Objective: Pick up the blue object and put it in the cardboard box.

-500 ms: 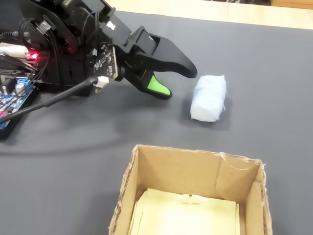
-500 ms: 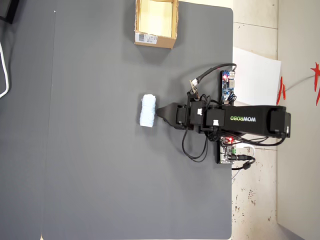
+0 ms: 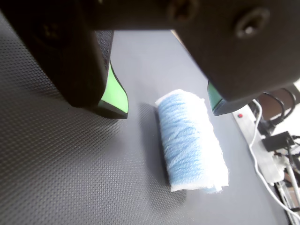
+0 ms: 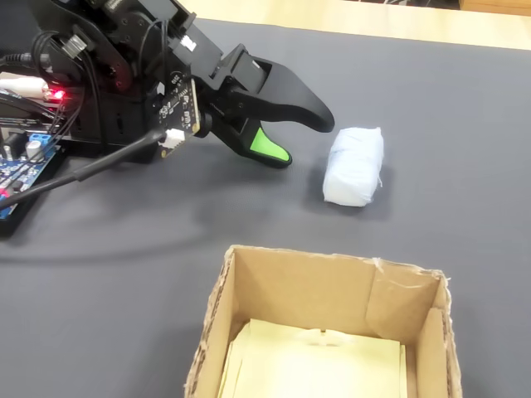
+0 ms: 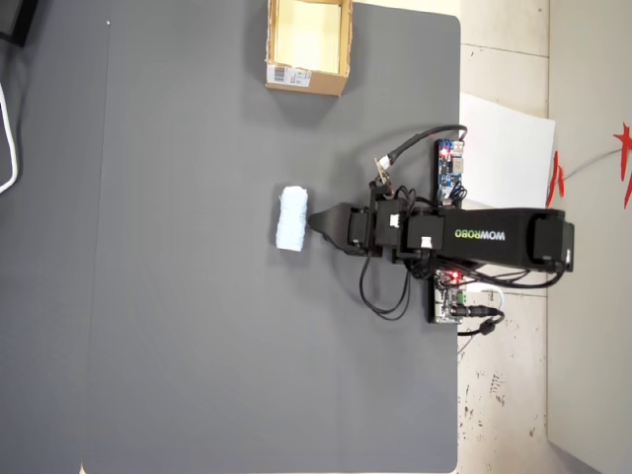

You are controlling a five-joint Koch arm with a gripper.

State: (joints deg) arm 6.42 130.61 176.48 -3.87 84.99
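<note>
The blue object [image 4: 354, 166] is a pale blue ribbed roll lying on its side on the dark grey mat [image 4: 465, 124]. My gripper [image 4: 300, 138] hangs open just left of it in the fixed view, black fingers with green pads, not touching it. In the wrist view the roll [image 3: 190, 140] lies on the mat just ahead of the gap between the two spread fingers [image 3: 115, 96]. From overhead the gripper tip [image 5: 316, 219] sits right beside the roll [image 5: 291, 219]. The cardboard box [image 4: 332, 269] stands open at the front; overhead, it [image 5: 301, 77] is at the mat's top edge.
Circuit boards with a red light [image 4: 56, 94] and loose cables [image 4: 91, 166] crowd the arm's base. A white power strip with cables [image 3: 262, 154] lies beyond the mat edge in the wrist view. White paper [image 5: 504, 138] lies off the mat.
</note>
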